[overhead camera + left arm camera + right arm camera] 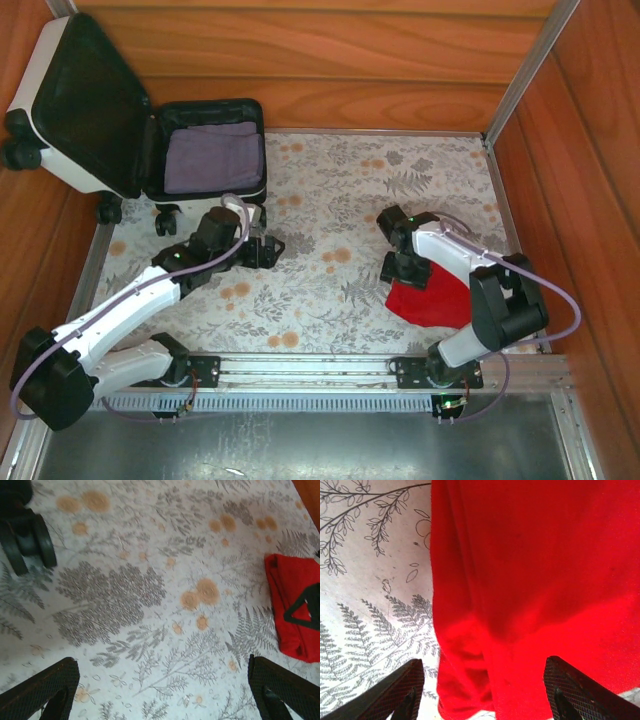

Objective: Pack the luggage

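While both arms reach out over the table point(330, 200), the luggage point(95, 105) stands open at the far left corner. Its lid leans against the left wall. Its base lies flat just right of the lid, with a folded purple cloth point(212, 158) inside.

My left gripper point(268, 248) hangs just near and right of the base, apart from it. Its jaws are spread wide with nothing between them. One wheel point(27, 540) shows at the edge of the left wrist view, partly cut off by the frame.

My right gripper point(403, 272) is well apart from the luggage, at the near right, low over a red cloth point(435, 300). Its jaws are spread: one finger sits over bare table beside the cloth's edge, the other over the red fabric.

Limits of view:
- The right fingers run out of the bottom of the wrist view, so I cannot tell whether they touch the cloth.
- From above, my right arm covers part of the red cloth.
- The lid hides the luggage's far left side.
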{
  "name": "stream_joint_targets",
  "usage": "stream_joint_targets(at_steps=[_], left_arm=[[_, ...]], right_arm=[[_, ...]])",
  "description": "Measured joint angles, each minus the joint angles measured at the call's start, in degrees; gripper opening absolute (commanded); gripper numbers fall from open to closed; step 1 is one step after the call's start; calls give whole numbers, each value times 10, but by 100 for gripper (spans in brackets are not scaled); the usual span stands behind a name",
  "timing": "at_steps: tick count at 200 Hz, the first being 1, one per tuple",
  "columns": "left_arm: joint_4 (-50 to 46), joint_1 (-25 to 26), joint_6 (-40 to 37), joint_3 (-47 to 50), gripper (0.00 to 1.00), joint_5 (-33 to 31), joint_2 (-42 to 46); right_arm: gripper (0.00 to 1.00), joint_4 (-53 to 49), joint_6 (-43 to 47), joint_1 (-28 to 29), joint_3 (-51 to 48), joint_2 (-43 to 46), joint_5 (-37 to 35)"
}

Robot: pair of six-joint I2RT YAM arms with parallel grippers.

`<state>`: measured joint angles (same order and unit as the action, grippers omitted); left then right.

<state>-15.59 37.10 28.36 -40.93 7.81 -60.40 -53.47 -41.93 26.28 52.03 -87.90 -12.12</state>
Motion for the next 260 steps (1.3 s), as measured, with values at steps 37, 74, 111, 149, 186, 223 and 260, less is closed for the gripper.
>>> stream_joint_targets(at_steps=[37,74,111,149,186,223,260], left_arm=[[11,33,22,6,92,-15,0],[15,42,36,7,92,-21,0],[20,46,48,17,92,-27,0],[24,47,61,38,92,-38,2],[25,47,78,67,92,-62,47],[20,47,88,94,100,-108,123],[-3,47,87,96,100,-139,156]], right_arm=[[49,29,6,0,-2,-41,-3],[14,44,19,0,-14,-51,-12],[3,50,43,43,-6,-52,-22],[11,81,60,132,73,-112,4],[50,81,94,181,143,-164,17],[65,49,104,198,196,-157,34],[64,-3,84,197,278,-133,5]])
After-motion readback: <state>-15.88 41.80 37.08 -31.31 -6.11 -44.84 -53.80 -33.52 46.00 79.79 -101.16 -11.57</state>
